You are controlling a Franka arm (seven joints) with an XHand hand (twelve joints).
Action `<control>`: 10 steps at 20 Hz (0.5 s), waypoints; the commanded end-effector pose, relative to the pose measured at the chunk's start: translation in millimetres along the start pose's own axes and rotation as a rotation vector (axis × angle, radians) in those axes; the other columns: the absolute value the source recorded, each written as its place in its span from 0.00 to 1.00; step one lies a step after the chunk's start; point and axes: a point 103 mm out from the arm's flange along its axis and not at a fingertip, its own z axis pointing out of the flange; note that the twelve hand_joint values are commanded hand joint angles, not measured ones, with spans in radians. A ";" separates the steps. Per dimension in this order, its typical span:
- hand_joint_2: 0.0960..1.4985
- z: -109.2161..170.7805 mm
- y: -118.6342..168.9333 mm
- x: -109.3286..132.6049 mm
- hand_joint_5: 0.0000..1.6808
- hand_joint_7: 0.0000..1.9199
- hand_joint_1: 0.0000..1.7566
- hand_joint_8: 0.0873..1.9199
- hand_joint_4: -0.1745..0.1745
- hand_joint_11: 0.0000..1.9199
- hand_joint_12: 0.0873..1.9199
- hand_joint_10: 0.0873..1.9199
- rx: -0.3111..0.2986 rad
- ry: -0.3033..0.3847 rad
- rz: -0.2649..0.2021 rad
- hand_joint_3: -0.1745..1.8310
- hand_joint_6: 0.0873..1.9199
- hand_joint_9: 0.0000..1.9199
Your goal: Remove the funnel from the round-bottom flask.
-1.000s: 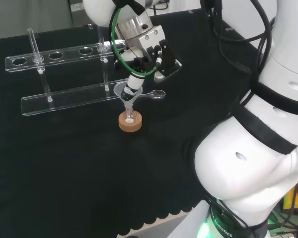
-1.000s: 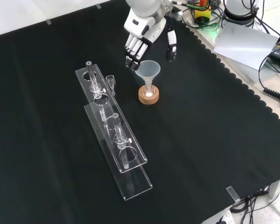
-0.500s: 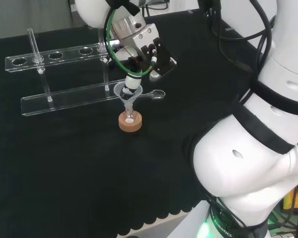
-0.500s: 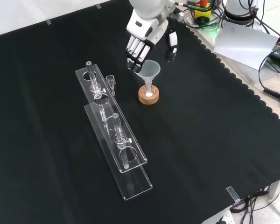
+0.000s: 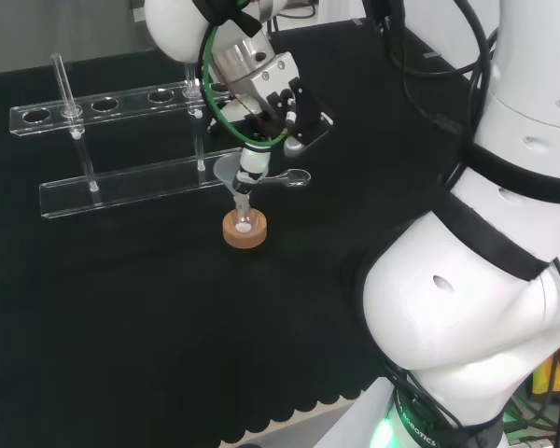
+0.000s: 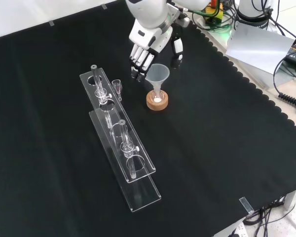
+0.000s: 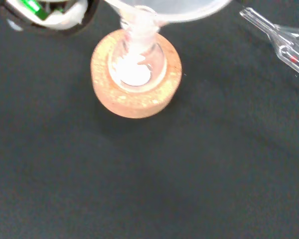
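Fingers (image 6: 139, 63) are hanging released beside the funnel (image 6: 157, 75) at upper centre of the front view, where a sideways knock risks toppling the round-bottom flask (image 7: 136, 64).

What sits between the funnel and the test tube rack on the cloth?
In the front view, a small clear glass piece lies between the funnel and the rack; otherwise the cloth there is bare.

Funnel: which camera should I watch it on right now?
The front view: the whole funnel stands clear beside the hand. In the head view the hand partly covers it; the wrist view catches just its rim and stem.
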 end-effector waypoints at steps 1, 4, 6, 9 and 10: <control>0.36 5.9 12.5 -1.7 0.09 0.00 0.45 0.14 0.57 0.20 0.76 0.42 0.017 -0.027 -0.001 0.35 0.00 0.06; 0.35 9.1 16.3 -0.7 0.09 0.00 0.45 0.14 0.57 0.20 0.76 0.42 0.012 -0.022 -0.004 0.35 0.00 0.06; 0.35 9.5 17.9 1.6 0.09 0.00 0.45 0.13 0.57 0.20 0.76 0.42 0.010 -0.020 -0.009 0.36 0.00 0.06; 0.35 10.9 19.7 2.9 0.09 0.00 0.45 0.13 0.57 0.20 0.76 0.42 0.011 -0.018 -0.019 0.36 0.00 0.06; 0.35 11.2 19.9 3.1 0.09 0.00 0.45 0.13 0.57 0.19 0.76 0.42 0.010 -0.015 -0.022 0.36 0.00 0.06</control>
